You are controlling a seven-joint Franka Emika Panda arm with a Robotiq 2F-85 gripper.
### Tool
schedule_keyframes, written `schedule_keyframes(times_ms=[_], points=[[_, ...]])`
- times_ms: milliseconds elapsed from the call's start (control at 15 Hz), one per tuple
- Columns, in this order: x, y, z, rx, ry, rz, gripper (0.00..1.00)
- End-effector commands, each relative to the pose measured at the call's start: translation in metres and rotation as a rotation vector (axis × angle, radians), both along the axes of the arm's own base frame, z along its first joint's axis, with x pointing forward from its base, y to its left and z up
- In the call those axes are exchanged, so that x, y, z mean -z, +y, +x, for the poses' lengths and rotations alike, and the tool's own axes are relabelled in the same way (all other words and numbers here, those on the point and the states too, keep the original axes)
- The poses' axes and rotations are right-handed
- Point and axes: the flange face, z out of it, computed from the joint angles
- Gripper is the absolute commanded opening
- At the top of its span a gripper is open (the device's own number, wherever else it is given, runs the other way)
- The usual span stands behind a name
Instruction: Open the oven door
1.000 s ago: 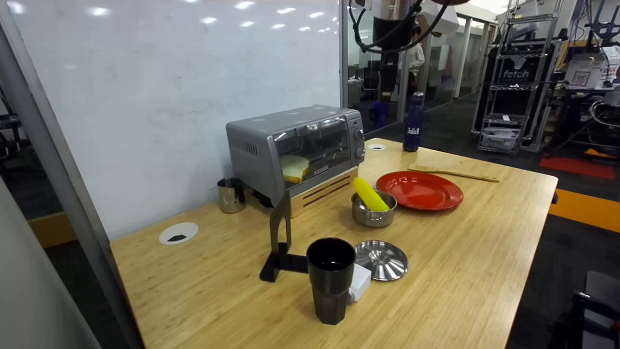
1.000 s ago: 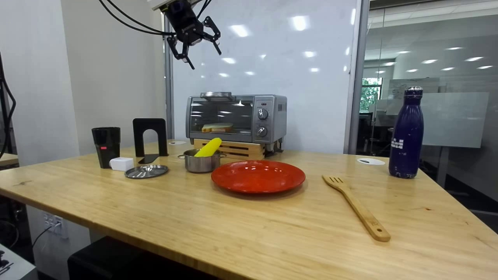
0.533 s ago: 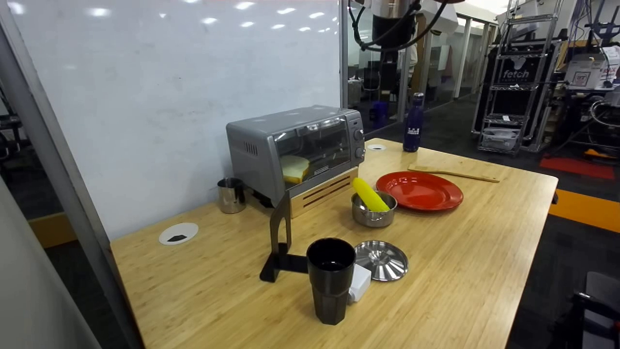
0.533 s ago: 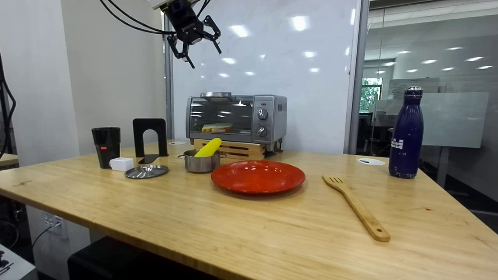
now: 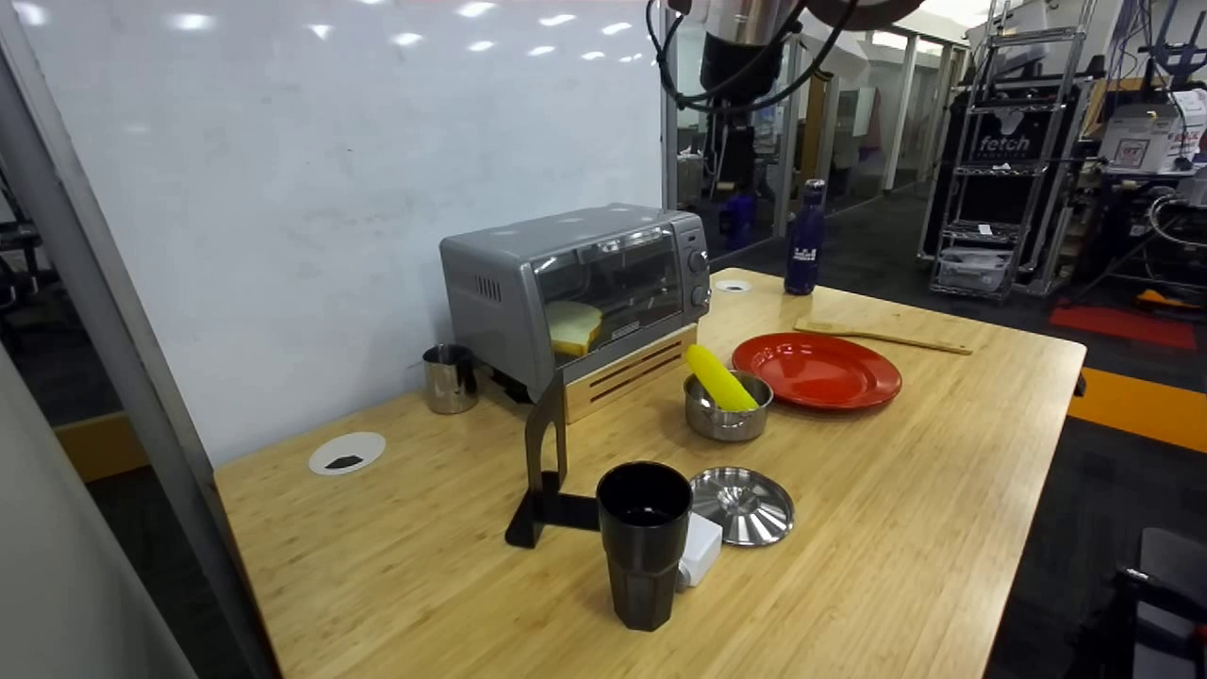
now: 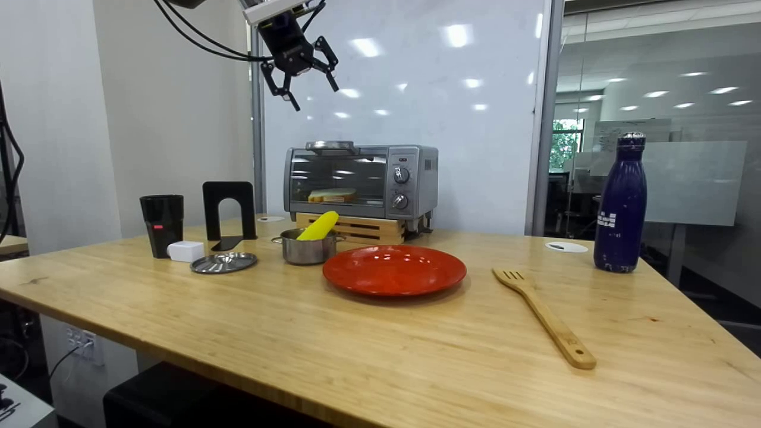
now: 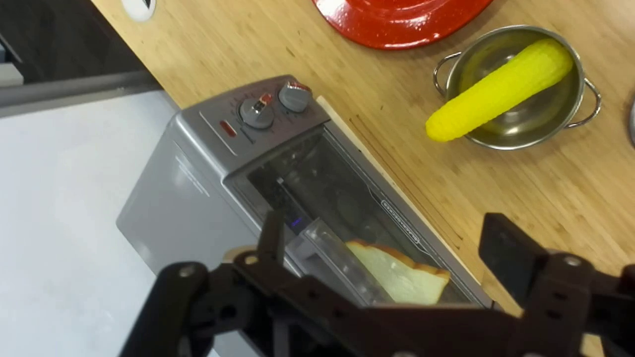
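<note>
The silver-grey toaster oven (image 6: pixel 425 178) stands on a slotted wooden stand against the whiteboard, also in an exterior view (image 5: pixel 490 292) and the wrist view (image 7: pixel 198 183). Its glass oven door (image 6: pixel 357 172) is closed, with the handle bar (image 6: pixel 330 145) along its top edge. A bread slice (image 7: pixel 404 272) shows behind the glass. My gripper (image 6: pixel 317 99) hangs in the air above the oven, apart from it, fingers pointing down, open and empty. In the wrist view, the handle (image 7: pixel 342 263) lies between the spread fingers but farther away; its near end is hidden behind the gripper.
In front of the oven stand a pot (image 6: pixel 308 249) with a yellow corn cob (image 6: pixel 320 226) and a red plate (image 6: pixel 395 270). A black bookend (image 5: pixel 547 462), black cup (image 5: pixel 645 547), pot lid (image 5: pixel 743 507), metal pitcher (image 5: pixel 449 380), wooden spatula (image 6: pixel 550 321) and blue bottle (image 6: pixel 621 208) surround them.
My gripper has moved a little down and slightly right in an exterior view; the arm has shifted left in the opposite exterior picture. The fingers stay open. The oven door is unchanged.
</note>
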Motion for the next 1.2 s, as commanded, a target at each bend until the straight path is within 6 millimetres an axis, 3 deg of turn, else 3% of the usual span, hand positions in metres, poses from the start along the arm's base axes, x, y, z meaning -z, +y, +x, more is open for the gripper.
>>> schedule_keyframes(times_ms=[0,600,1133], points=[[0.015,0.005,0.025,-0.168,0.034,-0.024,1.0],[0.046,0.021,0.063,-0.428,0.063,-0.086,1.0],[0.072,0.031,0.07,-0.502,0.106,-0.011,1.0]])
